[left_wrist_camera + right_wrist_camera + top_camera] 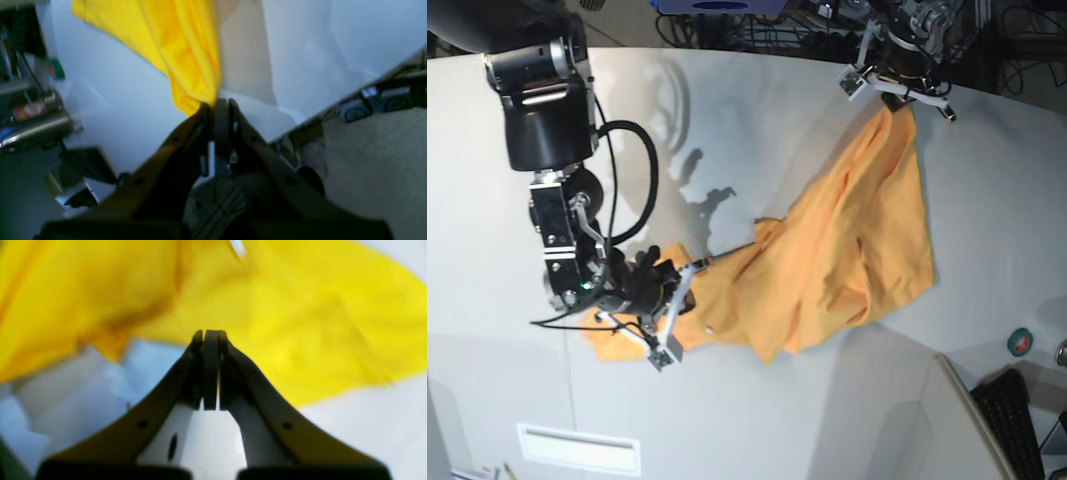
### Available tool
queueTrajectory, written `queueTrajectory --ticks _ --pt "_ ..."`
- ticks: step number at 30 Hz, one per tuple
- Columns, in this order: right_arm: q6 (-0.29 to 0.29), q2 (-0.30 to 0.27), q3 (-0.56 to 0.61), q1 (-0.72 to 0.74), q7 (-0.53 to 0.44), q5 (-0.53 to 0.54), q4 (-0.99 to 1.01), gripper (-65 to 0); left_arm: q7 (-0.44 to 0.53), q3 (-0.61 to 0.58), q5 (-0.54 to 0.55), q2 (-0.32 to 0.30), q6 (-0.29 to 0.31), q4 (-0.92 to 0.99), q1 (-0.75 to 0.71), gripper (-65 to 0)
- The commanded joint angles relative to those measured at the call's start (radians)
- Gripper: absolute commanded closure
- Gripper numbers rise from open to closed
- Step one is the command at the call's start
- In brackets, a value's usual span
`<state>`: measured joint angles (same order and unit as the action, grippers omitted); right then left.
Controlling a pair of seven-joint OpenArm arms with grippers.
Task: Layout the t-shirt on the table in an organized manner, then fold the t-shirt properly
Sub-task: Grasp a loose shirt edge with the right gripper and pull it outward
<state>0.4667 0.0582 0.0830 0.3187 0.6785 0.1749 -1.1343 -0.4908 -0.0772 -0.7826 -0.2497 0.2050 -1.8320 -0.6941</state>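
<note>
The orange-yellow t-shirt (847,250) is stretched in a crumpled band across the table (747,130) from back right to front left. At the far right edge, my left gripper (895,100) is shut on one corner, and the cloth (180,50) hangs bunched from its closed tips (218,101). My right gripper (689,268) sits at the shirt's near-left end. In the right wrist view its jaws (210,331) are pressed together at the fabric's edge (300,323). A small white tag (237,247) shows at the top of that view.
A green tape roll (1020,342) and a black keyboard (1012,420) lie at the front right. The table's edge (333,106) runs close beside my left gripper, with carpet beyond it. Cables and equipment crowd the back edge.
</note>
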Motion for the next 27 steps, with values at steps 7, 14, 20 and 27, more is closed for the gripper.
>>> queueTrajectory --ticks 7,14,20,27 --pt "0.004 0.071 0.007 0.106 -0.082 0.012 0.135 -50.3 0.027 0.009 -0.004 -0.007 -0.012 0.108 -0.006 0.0" --pt "0.005 0.081 0.007 0.182 -0.260 0.054 0.415 -50.7 0.027 0.004 -0.004 -0.003 -0.012 0.104 0.001 0.0" --pt "0.007 0.081 0.077 0.185 -0.262 0.208 0.426 -50.7 0.027 0.001 -0.004 -0.003 -0.012 0.110 0.021 0.0" --pt "-0.003 0.081 0.272 0.201 -0.348 0.318 0.472 -50.7 0.027 0.007 -0.005 -0.001 -0.012 0.105 0.029 0.0"
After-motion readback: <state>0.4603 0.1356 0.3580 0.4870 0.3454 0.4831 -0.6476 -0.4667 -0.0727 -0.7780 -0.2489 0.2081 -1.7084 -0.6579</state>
